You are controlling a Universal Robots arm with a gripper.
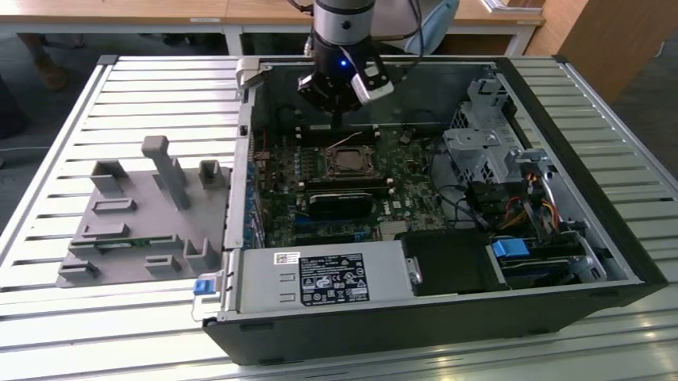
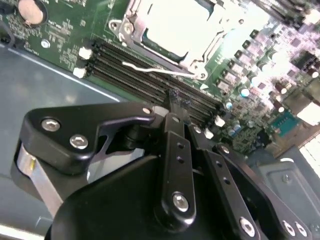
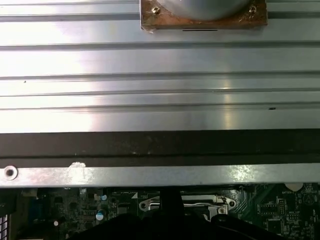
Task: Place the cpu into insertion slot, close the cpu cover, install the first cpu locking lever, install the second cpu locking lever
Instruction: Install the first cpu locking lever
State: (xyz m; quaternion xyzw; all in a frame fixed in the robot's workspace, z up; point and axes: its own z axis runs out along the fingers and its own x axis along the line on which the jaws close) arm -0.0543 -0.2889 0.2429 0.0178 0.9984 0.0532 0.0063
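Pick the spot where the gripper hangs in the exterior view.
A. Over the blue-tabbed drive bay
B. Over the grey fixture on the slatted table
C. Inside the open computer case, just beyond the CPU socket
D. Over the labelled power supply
C: the gripper hangs inside the open computer case, just beyond the insertion slot on the green motherboard.

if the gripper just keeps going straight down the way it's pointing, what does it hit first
Most likely the long black memory slots on the green motherboard, beside the insertion slot. The gripper hangs over them rather than over the socket, though depth is hard to judge.
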